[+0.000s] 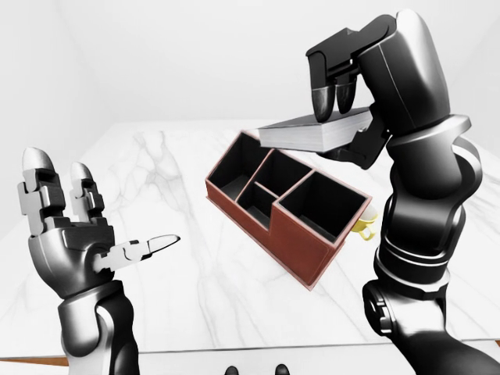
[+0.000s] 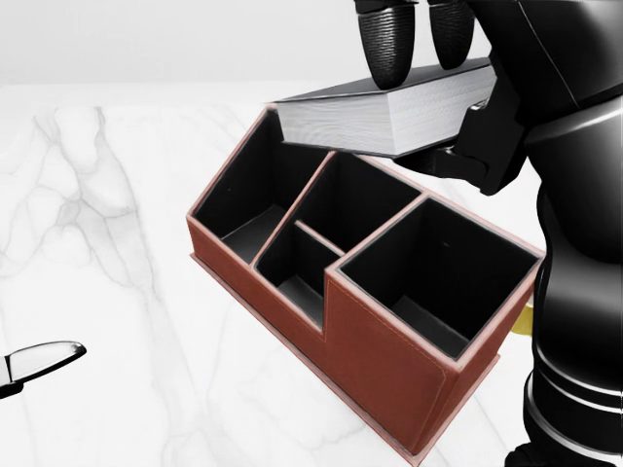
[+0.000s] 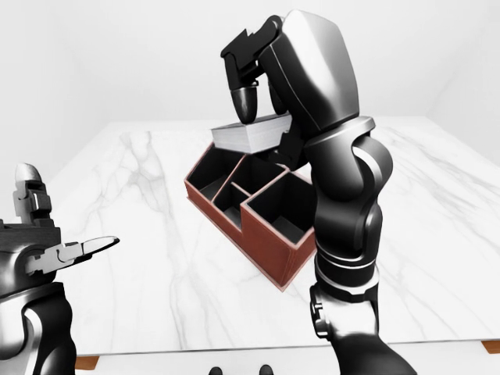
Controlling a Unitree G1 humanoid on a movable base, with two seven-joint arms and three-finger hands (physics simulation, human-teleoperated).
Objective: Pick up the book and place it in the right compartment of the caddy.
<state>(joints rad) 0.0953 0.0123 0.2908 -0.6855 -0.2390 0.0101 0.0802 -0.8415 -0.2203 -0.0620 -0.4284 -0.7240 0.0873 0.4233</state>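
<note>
A thick grey book with white pages hangs nearly flat above the caddy's upper rim in the head view. My right hand is shut on it, with two ribbed fingers on the cover and the thumb underneath. The red-brown caddy stands on the white marble table at an angle, with black compartments inside. Its large right compartment holds nothing and lies below and right of the book. At the left of the left-eye view my left hand is raised, open, with nothing in it.
A small yellow thing peeks out past the caddy's right end, mostly hidden. My right forearm fills the right edge of the head view. The table's near edge runs along the bottom of the left-eye view.
</note>
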